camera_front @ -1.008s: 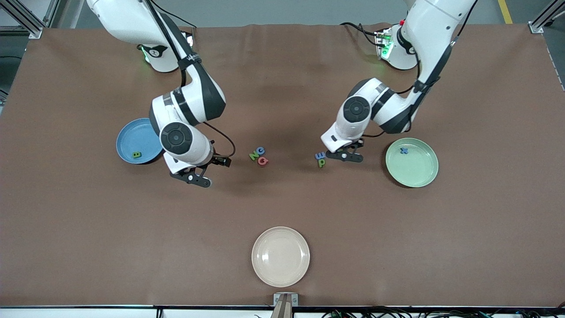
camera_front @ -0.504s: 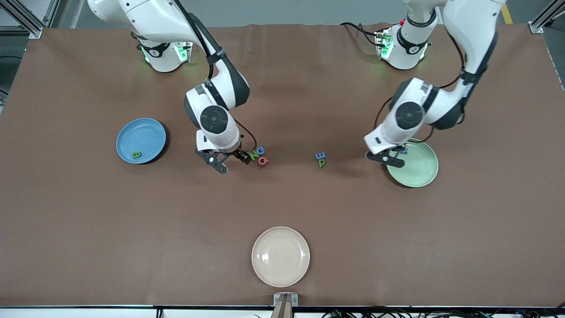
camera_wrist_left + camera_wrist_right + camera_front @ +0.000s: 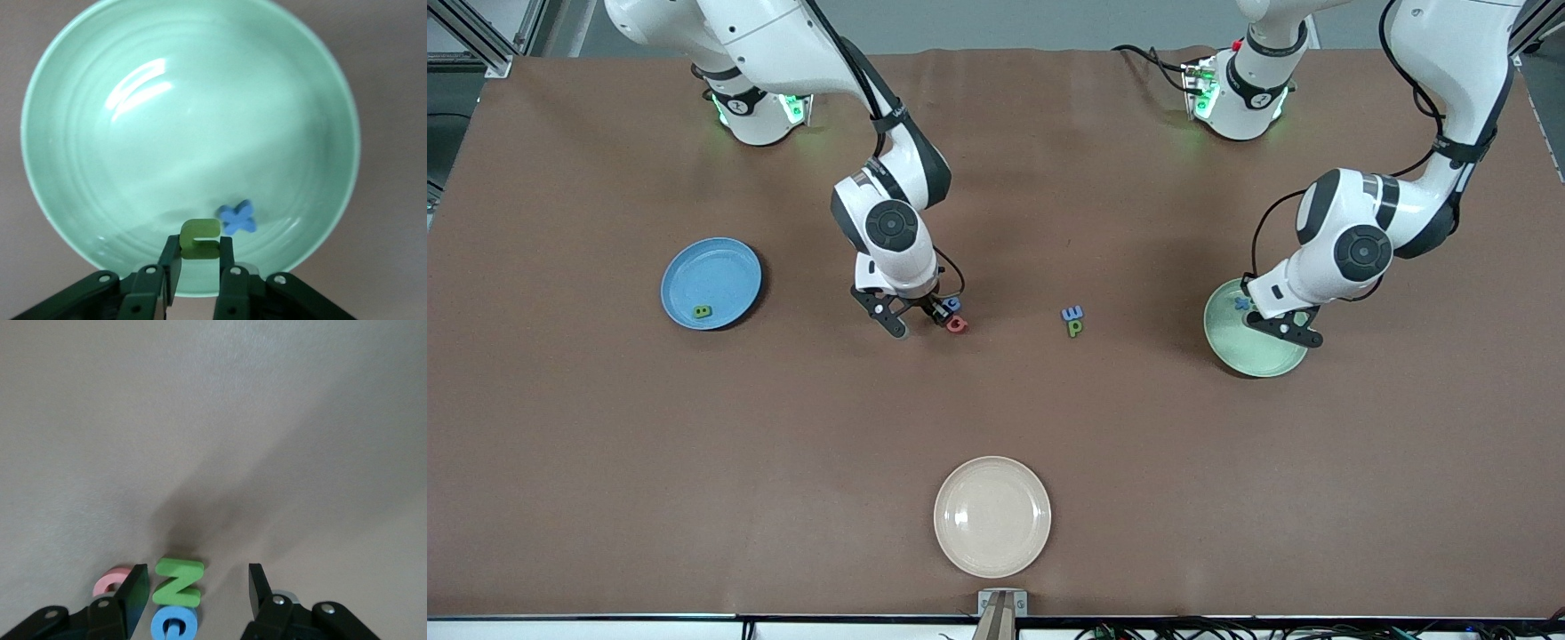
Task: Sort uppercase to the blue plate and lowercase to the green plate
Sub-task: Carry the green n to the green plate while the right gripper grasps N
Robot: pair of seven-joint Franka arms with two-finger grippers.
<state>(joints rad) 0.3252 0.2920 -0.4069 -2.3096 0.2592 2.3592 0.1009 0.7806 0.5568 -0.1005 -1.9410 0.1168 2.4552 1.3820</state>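
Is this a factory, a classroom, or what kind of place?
Most likely a robotics lab. Two white robot arms are bolted to a brown-covered table, with metal framing at the corners and cables along the edge. The things on it are only toy letters and plastic plates, set out for practice.

My left gripper [image 3: 199,261] is black, and the n [image 3: 200,238] in it is olive green. The plate [image 3: 60,100] under it is pale mint green, plain, with a blue x [image 3: 238,217] on it. My right gripper [image 3: 197,590] is black too; the N [image 3: 177,582] between its fingers is bright green, the G [image 3: 173,623] light blue, the Q [image 3: 112,580] pink. The blue plate [image 3: 720,267] is plain and carries a green B [image 3: 703,311]. The table [image 3: 1227,498] is brown, and the third plate [image 3: 992,516] is cream.
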